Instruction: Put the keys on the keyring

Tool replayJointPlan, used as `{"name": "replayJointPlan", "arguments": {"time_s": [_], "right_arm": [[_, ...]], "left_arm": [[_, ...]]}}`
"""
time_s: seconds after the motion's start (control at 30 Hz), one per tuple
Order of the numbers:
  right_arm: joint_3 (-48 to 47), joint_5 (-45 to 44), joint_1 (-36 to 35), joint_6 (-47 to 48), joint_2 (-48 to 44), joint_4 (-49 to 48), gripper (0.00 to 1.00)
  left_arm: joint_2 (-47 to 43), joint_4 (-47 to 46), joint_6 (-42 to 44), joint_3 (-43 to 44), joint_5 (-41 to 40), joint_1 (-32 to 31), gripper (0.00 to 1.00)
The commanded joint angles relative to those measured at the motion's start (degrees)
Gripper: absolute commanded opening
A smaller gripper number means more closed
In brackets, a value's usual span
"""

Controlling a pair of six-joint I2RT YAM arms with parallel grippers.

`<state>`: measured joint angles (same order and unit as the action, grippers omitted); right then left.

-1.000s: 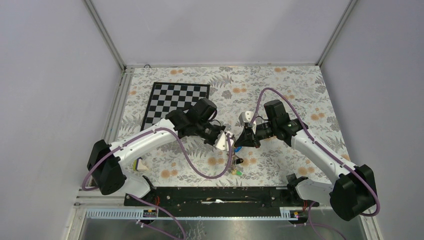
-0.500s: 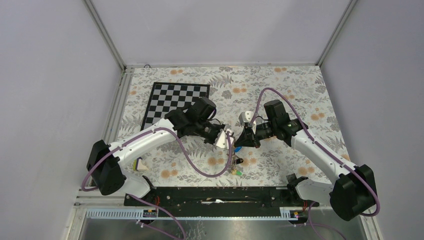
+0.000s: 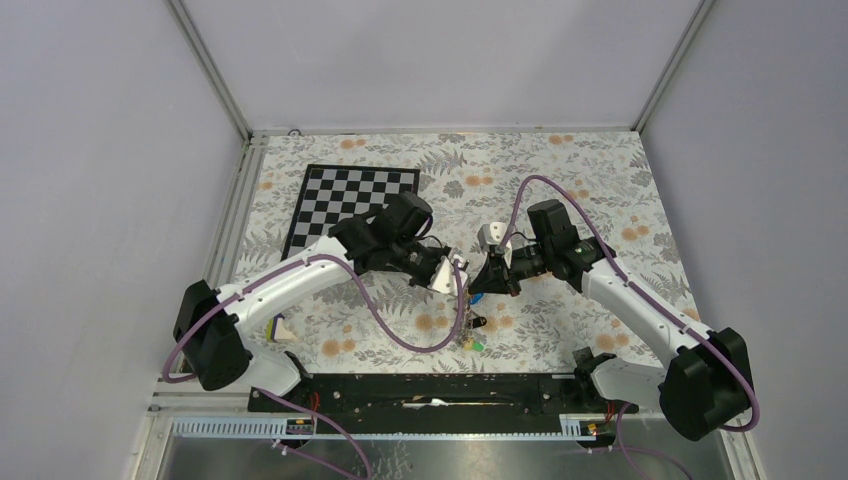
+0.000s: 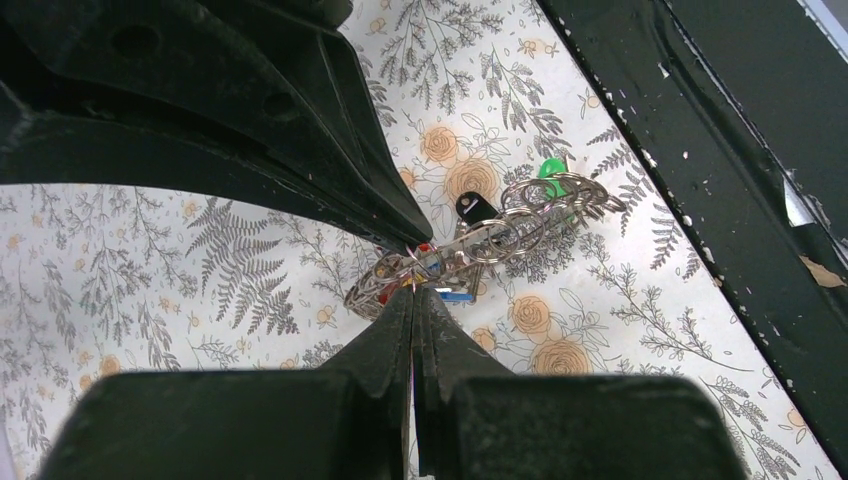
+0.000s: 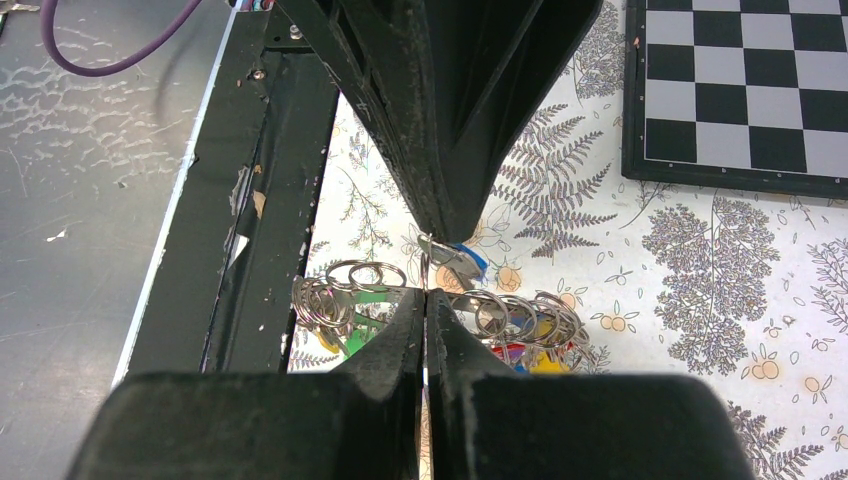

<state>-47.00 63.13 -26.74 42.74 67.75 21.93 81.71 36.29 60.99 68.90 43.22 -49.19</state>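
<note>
**Both grippers closed tip to tip at the keyring**

The left gripper [image 4: 412,285] is pressed shut on one end of the keyring [image 4: 520,225]. The chain is thereby left hanging toward the floral tablecloth [image 4: 150,300], with a black key [image 4: 474,208] and a green key [image 4: 548,170] on it. The right gripper [image 5: 425,292] is also closed, on a thin metal part that seems to belong to a blue key [image 5: 462,262]. The two tips are set almost touching, presumably so the key can be fed onto the steadied ring. Whether the chain's lower end rests on the cloth cannot be told.

Top view overlooks from behind — wrist views, close, share the keyring [image 4: 487,240].
</note>
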Motion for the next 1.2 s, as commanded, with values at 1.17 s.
{"name": "replayJointPlan", "arguments": {"time_s": [1.17], "right_arm": [[-0.46,2.69,-0.33,-0.47,0.33,-2.29,0.00]], "left_arm": [[-1.44,-2.98,1.61,0.01,1.00,0.21,0.00]]}}
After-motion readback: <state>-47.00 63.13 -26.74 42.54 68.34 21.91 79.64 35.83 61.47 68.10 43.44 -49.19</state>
